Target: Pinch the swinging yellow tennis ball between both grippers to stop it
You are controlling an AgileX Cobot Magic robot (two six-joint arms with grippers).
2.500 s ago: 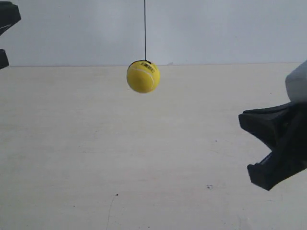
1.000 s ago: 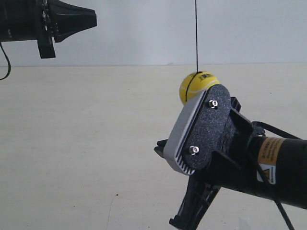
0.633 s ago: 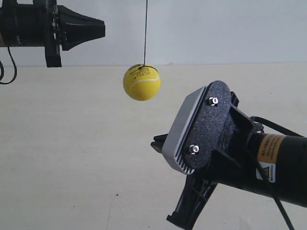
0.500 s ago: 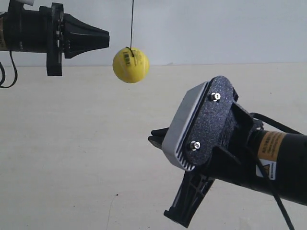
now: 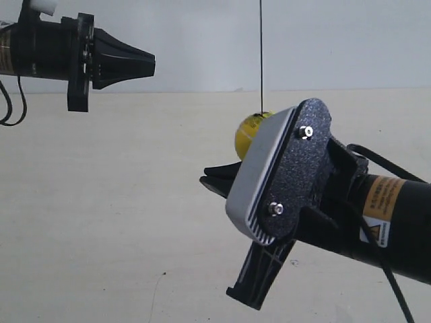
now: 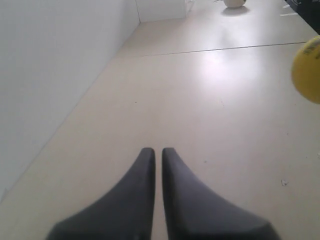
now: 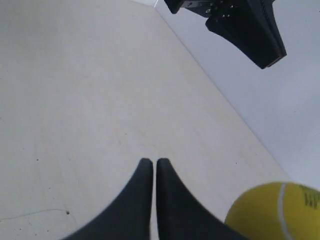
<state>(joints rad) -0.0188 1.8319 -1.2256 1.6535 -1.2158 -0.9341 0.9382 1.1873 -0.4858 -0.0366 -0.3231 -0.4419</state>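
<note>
The yellow tennis ball [image 5: 246, 132] hangs on a thin dark string [image 5: 261, 54], mostly hidden behind the grey screwed box [image 5: 269, 182] of the arm at the exterior view's right. That is my right gripper [image 5: 207, 184], shut, with the ball [image 7: 276, 212] just beside its fingers and apart from the tips [image 7: 150, 161]. My left gripper [image 5: 152, 65], with the white cylinder, points past the ball from the exterior view's upper left, well short of it. It is shut [image 6: 158, 150], and the ball [image 6: 307, 70] shows at that view's edge.
A pale table top runs back to a white wall [image 5: 337, 40]. The left arm's black body [image 7: 240, 22] shows far off in the right wrist view. A pale round object [image 6: 234, 3] lies far away on the table.
The ball swung from close to the left gripper's tip back toward the exterior view's right, behind the grey box. The right gripper shifted left; the left gripper edged toward the middle.
</note>
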